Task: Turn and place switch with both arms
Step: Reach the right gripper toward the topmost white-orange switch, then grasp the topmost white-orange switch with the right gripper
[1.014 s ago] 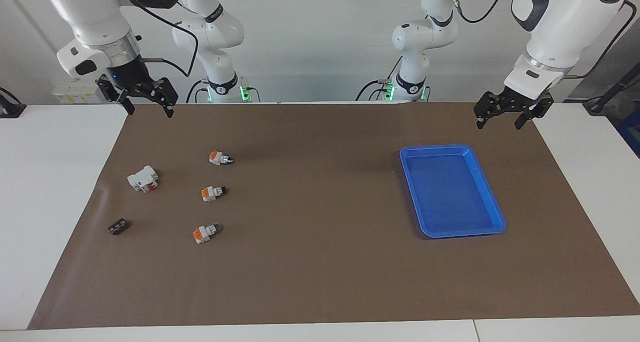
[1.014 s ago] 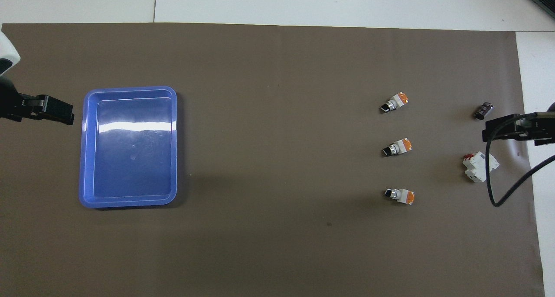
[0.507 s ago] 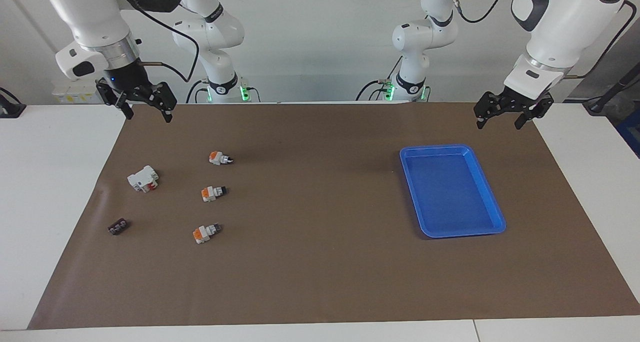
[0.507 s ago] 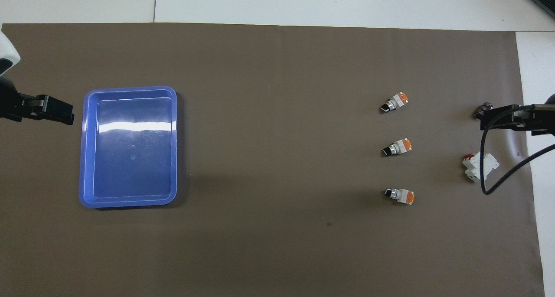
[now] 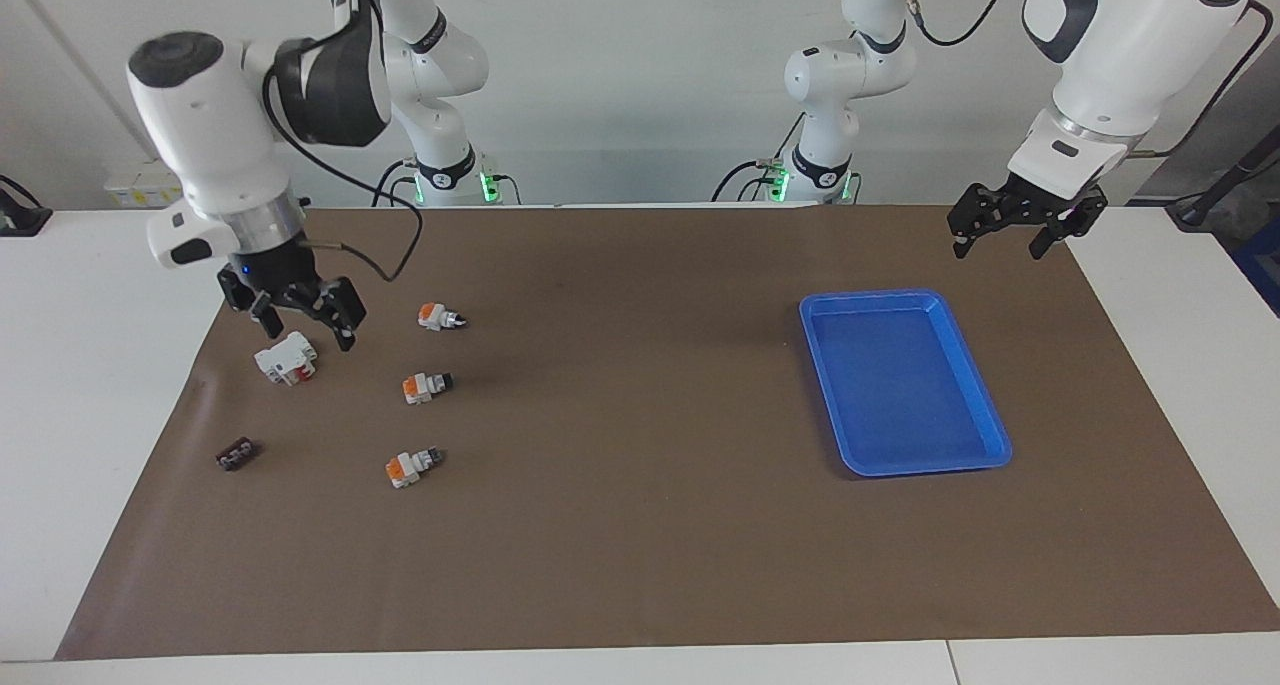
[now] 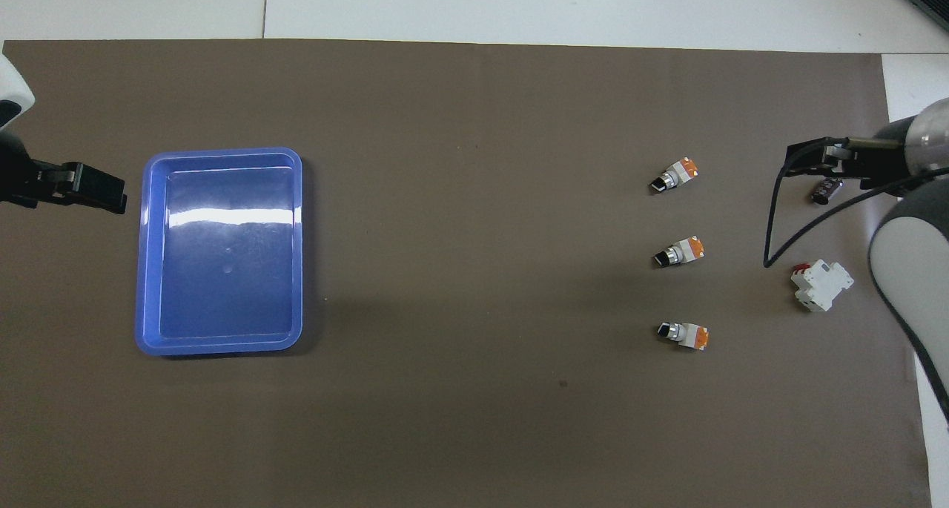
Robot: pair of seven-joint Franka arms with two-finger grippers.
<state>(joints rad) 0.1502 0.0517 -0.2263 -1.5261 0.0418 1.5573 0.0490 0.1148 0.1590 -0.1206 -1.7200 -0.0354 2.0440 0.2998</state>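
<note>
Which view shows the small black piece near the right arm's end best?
The facing view: the small black piece lies unobstructed on the brown mat, farther from the robots than the white block. In the overhead view, the right gripper and its cable partly cover the piece.

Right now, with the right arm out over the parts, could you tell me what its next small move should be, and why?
Probably shift the right gripper sideways toward the nearest switch, then lower it. The gripper is open and holds nothing, and it hangs by the small black piece, not over the switch. The left gripper waits, open, by the blue tray.
</note>
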